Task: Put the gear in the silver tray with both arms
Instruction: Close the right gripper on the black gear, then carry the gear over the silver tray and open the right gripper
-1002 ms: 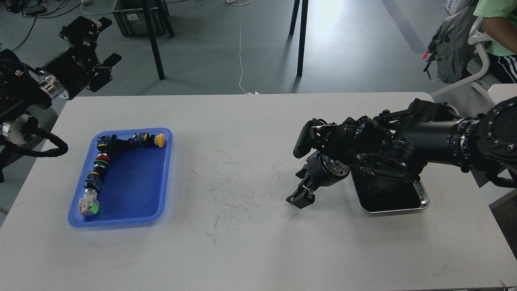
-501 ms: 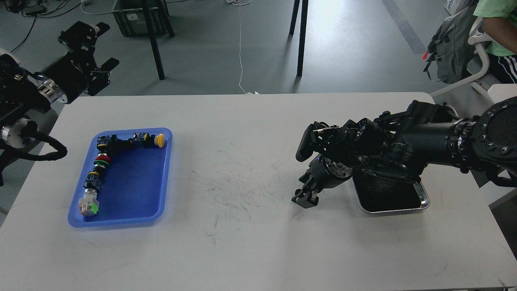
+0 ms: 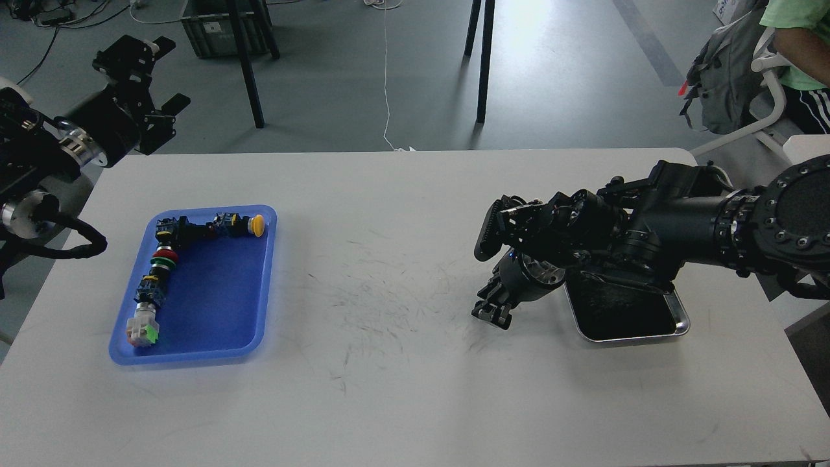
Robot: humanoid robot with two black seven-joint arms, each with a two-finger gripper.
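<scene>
The silver tray (image 3: 677, 319) lies on the white table at the right, its far half hidden under my right arm; the dark bottom that shows holds nothing. My right gripper (image 3: 493, 314) points down at the table just left of the tray; its dark fingers are too close together to tell apart. A row of push-button switches (image 3: 162, 259) with red, green and yellow caps, lies in a blue plastic tray (image 3: 214, 353) at the left. My left gripper (image 3: 170, 72) is open and empty, raised beyond the table's far left corner.
The white table (image 3: 389, 389) has scuff marks in the middle. Table legs (image 3: 483, 58) and a grey crate (image 3: 214, 26) stand on the floor behind. A seated person (image 3: 797, 52) and a backpack (image 3: 726, 71) are at the far right.
My right gripper has dipped slightly lower, just left of the silver tray, and its fingers look closer together. My left arm has pulled back slightly to the left.
</scene>
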